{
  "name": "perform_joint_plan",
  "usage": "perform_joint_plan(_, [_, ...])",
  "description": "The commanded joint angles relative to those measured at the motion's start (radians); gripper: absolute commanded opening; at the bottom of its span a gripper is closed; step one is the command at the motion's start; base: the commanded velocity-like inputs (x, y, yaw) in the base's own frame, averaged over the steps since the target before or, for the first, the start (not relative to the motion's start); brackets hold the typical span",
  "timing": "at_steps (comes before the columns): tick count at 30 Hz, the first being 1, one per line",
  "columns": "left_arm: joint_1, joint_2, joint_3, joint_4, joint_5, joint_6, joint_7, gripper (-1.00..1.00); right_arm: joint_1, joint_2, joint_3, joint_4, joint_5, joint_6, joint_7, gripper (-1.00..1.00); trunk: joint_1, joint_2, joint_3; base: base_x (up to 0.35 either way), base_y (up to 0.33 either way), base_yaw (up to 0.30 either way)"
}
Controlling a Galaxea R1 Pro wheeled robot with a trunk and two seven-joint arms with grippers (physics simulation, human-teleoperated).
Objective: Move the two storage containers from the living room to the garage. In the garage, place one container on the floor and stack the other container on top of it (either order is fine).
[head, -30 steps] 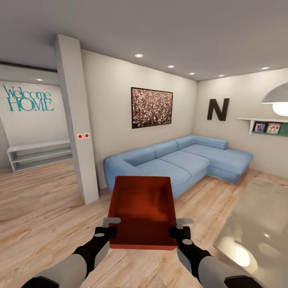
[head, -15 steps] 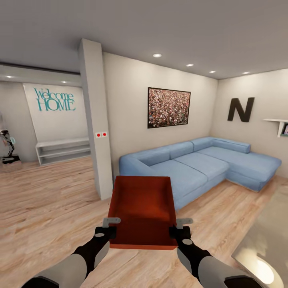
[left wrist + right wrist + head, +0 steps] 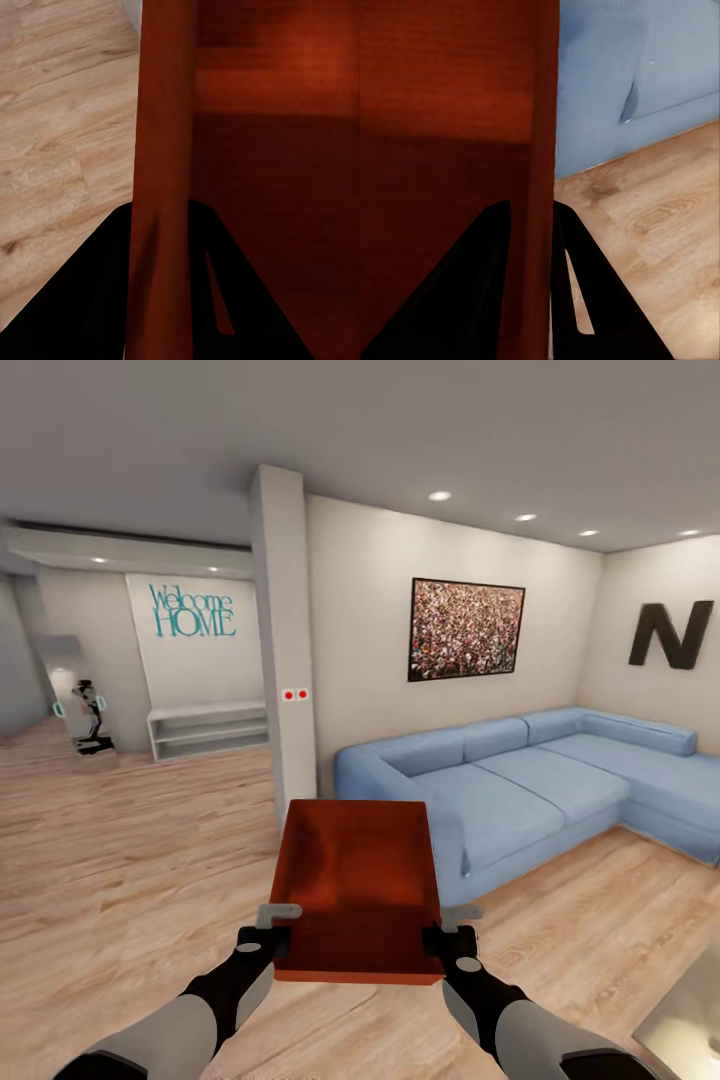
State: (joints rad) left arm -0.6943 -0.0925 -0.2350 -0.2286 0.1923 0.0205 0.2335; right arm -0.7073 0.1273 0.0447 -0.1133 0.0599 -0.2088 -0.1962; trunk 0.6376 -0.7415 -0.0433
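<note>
Light wood plank flooring of the living room spreads under both arms. Left gripper and right gripper each pinch a side wall of one orange-red storage container, carried level between them. Beyond stand a blue corner sofa, a pillar, teal "Welcome HOME" lettering and a black "N"

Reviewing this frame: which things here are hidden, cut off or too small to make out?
- Second storage container: not seen from any camera here.
- Held storage container: its underside is hidden from the head view by its own walls.
- Corner sofa: cut by the head view's right edge.
- Small figure in the far hallway: too small to identify.
- Left end effector and right end effector: fingertips dark, contact detail unclear.
</note>
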Motion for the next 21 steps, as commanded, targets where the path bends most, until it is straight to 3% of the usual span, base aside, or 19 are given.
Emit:
perform_joint_plan(1, [-0.002,0.000,0.071,-0.006,-0.008,0.002,0.020,-1.00,0.000,0.000,-0.002,0.003,0.001,0.000,-0.008,-1.00,0.000,-0.002,-0.002,0.000,0.000,0.267])
perform_joint_plan(21, [-0.002,0.002,0.071,-0.006,-0.008,0.002,0.020,-1.00,0.000,0.000,-0.002,0.003,0.001,0.000,-0.008,-1.00,0.000,-0.002,-0.002,0.000,0.000,0.267])
